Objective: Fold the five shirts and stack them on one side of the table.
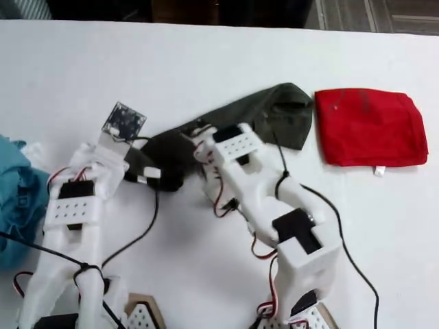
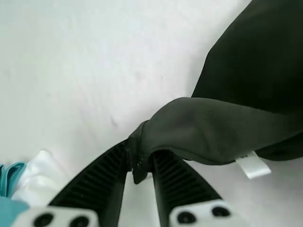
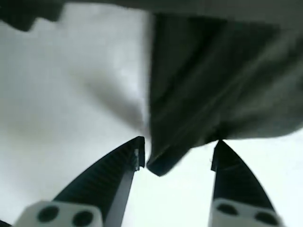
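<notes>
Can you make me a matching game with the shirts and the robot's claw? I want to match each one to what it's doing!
Things:
1. red shirt
2. dark shirt
3. blue shirt
4. right gripper

What it's doing:
A. bunched up at the edge of the table
B. open, with an edge of cloth between its fingers
C. pinched in the shut left gripper
D. lying folded flat on its own

Right pairs: 1-D, 2-C, 3-A, 4-B.
</notes>
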Robot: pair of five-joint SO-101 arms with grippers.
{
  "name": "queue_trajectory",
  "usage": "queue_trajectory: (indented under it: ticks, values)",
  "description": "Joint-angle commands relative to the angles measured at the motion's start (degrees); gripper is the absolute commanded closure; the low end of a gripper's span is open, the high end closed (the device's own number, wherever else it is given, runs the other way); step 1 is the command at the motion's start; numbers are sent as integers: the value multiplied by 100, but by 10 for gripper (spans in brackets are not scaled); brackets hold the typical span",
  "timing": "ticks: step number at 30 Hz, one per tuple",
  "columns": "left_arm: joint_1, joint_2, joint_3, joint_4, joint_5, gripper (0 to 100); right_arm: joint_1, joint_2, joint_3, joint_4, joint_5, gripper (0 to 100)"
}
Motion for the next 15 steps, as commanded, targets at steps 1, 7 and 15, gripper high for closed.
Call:
queue_trajectory:
  ticks: [1, 7, 15]
  values:
    - [62, -9, 66, -281, 53, 973, -268, -84, -18, 57, -18, 765]
    - [62, -9, 189, -510, 53, 973, -277, -31, -9, 22, -18, 765]
    - [62, -18, 180, -492, 53, 973, 101, 514, -123, -189, -18, 822]
